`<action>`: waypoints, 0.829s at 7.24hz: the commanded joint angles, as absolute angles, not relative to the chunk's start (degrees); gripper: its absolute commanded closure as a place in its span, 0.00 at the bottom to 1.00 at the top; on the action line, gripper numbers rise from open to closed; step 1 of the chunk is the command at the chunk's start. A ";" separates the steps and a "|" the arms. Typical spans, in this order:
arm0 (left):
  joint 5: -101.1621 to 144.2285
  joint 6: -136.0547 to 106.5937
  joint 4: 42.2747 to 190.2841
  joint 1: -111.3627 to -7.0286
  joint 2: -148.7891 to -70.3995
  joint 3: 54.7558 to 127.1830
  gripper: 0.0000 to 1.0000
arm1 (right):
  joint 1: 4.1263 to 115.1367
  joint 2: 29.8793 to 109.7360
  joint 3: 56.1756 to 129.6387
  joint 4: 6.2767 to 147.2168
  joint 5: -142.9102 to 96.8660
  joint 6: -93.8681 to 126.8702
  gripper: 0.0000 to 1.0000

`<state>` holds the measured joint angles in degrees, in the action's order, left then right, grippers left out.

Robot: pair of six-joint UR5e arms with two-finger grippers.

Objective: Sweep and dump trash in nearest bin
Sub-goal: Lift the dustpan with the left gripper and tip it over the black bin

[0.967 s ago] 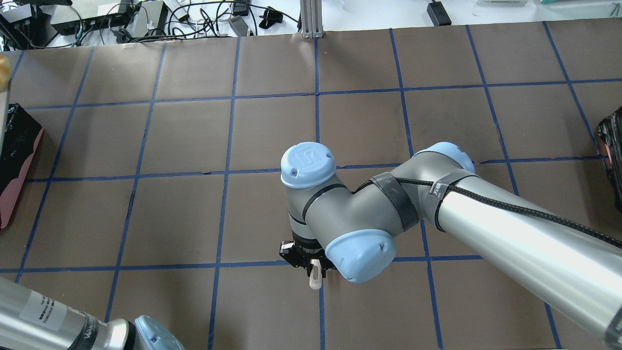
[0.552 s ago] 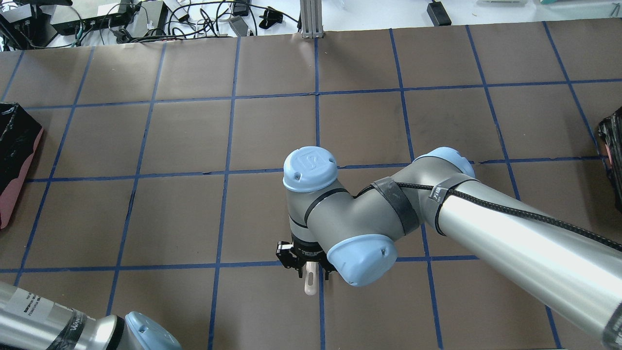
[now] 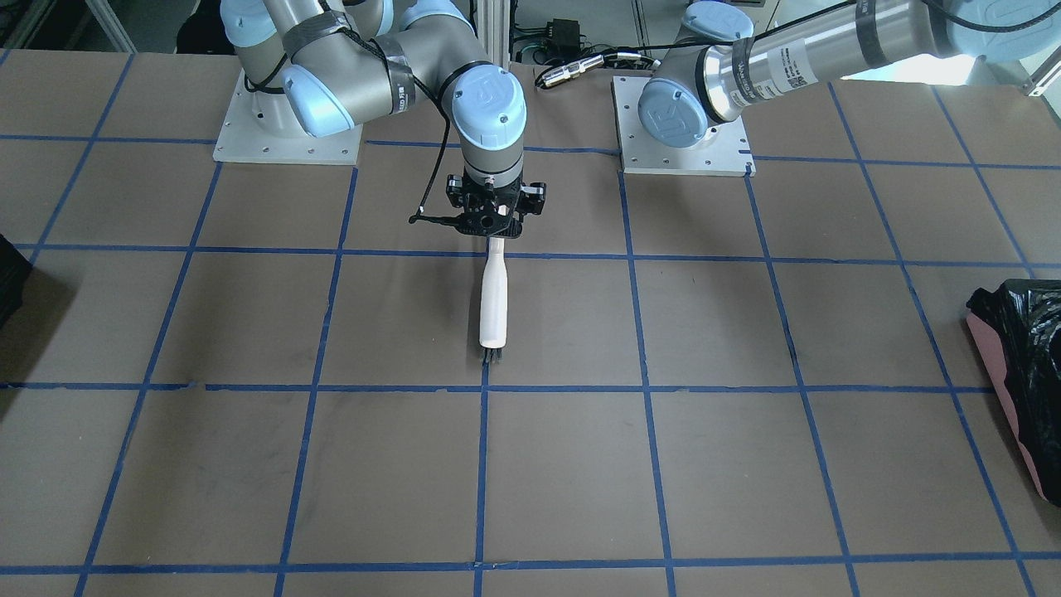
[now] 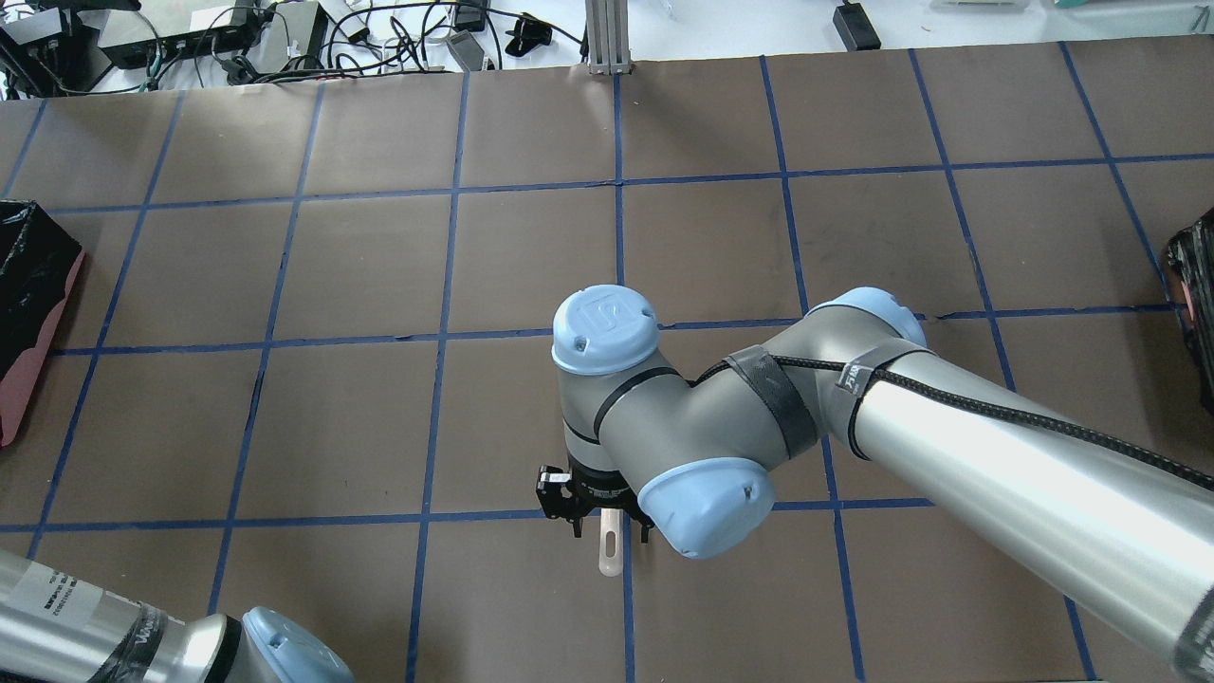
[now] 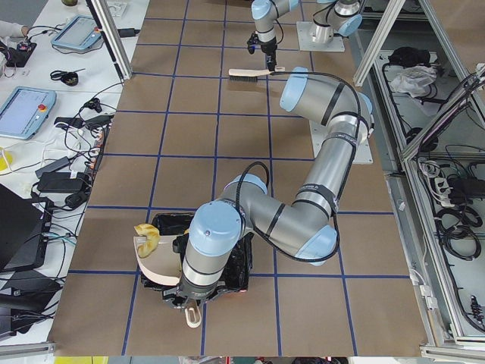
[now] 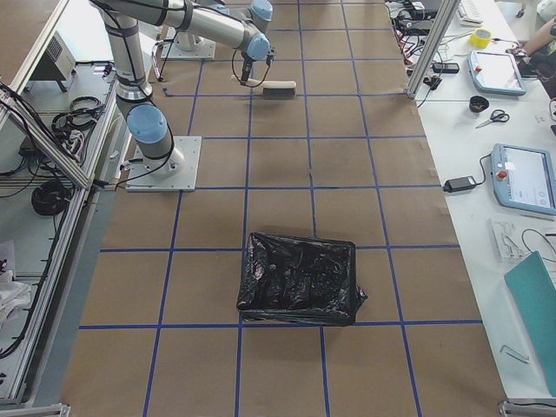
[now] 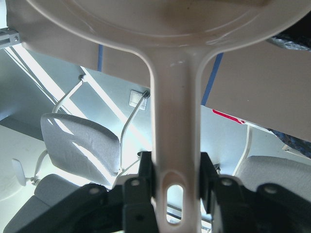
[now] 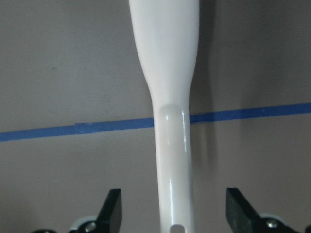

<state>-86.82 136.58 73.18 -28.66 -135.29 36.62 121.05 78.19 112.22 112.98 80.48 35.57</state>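
the bin (image 3: 1032, 348) is cut off; overhead, the right arm (image 4: 948, 446) hides most of the brush (image 4: 610, 553).

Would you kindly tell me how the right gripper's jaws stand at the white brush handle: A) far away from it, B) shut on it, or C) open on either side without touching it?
C: in the right wrist view the right gripper has its jaws spread wide, with clear gaps to the brush handle between them.

text | left arm tube (image 3: 767, 70): possibly "UNIVERSAL ROBOTS" | rest unreadable
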 commanded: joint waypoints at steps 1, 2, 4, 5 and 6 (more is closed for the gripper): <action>-87.01 139.91 61.77 -28.74 -134.48 42.15 1.00 | 120.15 79.10 105.16 112.60 82.35 34.11 0.11; -87.97 140.01 60.83 -28.74 -133.52 43.49 1.00 | 119.97 79.97 100.85 108.50 82.44 34.10 0.06; -93.66 142.01 57.06 -30.05 -132.72 44.21 1.00 | 118.14 86.19 94.51 96.90 83.14 34.01 0.01; -96.39 143.86 54.60 -31.45 -132.37 45.25 1.00 | 115.08 87.87 92.66 91.64 84.54 29.75 0.00; -97.46 143.88 52.23 -31.55 -132.02 46.92 1.00 | 111.22 88.24 91.42 89.49 84.55 23.01 0.00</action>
<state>-95.27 143.03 55.19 -30.89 -132.47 45.23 115.35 86.94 93.49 93.64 84.02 29.53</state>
